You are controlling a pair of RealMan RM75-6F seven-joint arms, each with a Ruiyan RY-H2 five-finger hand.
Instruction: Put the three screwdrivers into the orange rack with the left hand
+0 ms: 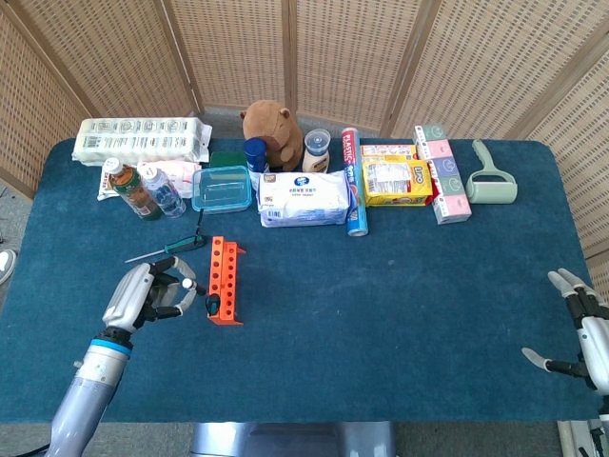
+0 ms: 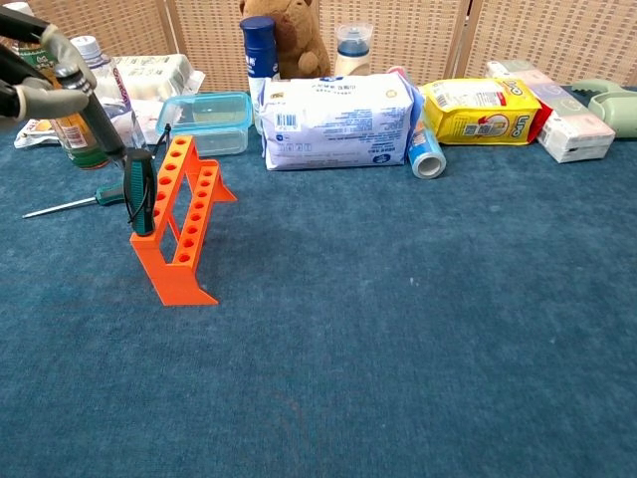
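Observation:
The orange rack [image 1: 226,276] [image 2: 184,224] stands lengthwise on the blue table left of centre. My left hand [image 1: 150,293] [image 2: 35,75] is just left of its near end and grips a screwdriver by its dark handle. Another screwdriver's green-black handle [image 1: 211,305] [image 2: 139,194] stands at the rack's near end. A second green-handled screwdriver [image 1: 169,248] [image 2: 70,204] lies flat on the cloth left of the rack. A thin dark tool [image 1: 200,226] [image 2: 166,134] shows at the rack's far end; what it is I cannot tell. My right hand [image 1: 580,333] hovers open at the table's right front edge.
Along the back sit bottles [image 1: 143,190], a clear blue-lidded box [image 1: 222,188], a wipes pack [image 1: 304,198], a plush toy [image 1: 271,124], cans, a yellow pack [image 1: 395,181] and a lint roller [image 1: 490,176]. Wicker screens stand behind the table.

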